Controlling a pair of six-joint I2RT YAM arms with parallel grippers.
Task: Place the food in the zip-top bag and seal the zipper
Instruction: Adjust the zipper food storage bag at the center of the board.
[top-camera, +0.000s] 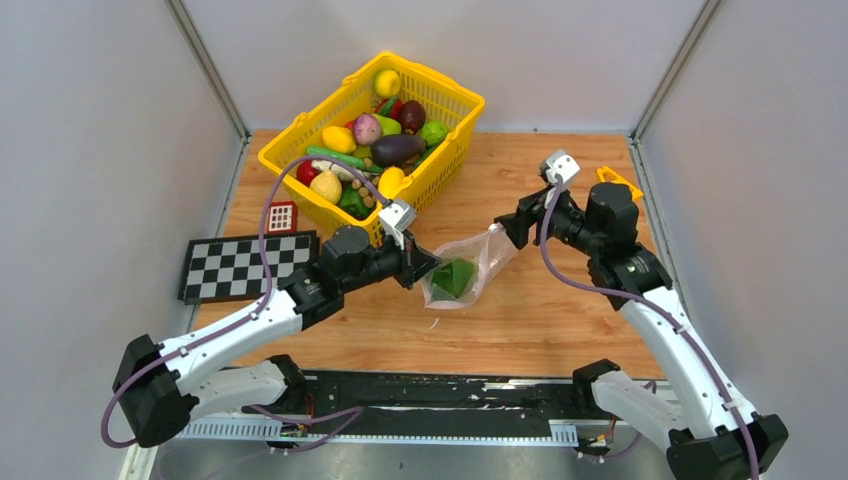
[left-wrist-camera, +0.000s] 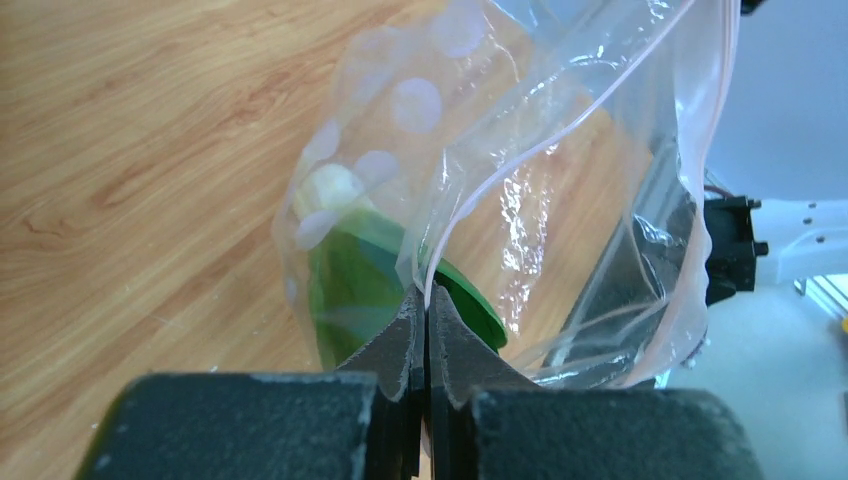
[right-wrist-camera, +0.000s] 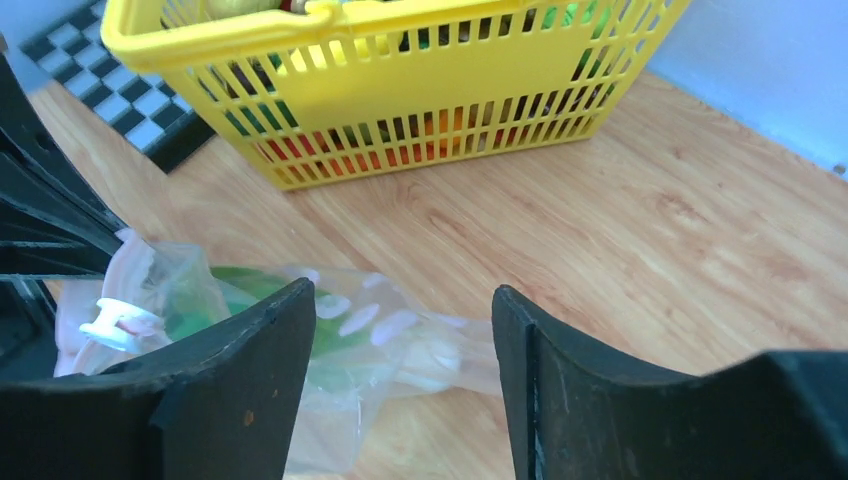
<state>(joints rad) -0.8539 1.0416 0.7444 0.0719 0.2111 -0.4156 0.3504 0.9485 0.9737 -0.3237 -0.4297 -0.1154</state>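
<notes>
Pale grey walls (top-camera: 100, 120) enclose a wooden table (top-camera: 560, 320) on three sides.

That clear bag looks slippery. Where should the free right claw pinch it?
Probably the pink zipper strip at the bag's mouth, away from the left gripper's pinch, coming in from the right. That edge is thin and flat enough for the open right gripper; the green food bulges the middle.

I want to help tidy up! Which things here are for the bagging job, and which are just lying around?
For the job: zip-top bag, its zipper, green toy food inside it, more toy food waiting, left gripper pinching the bag, right gripper open.
Lying about: yellow basket holding the toys, checkerboard, small red card.
</notes>
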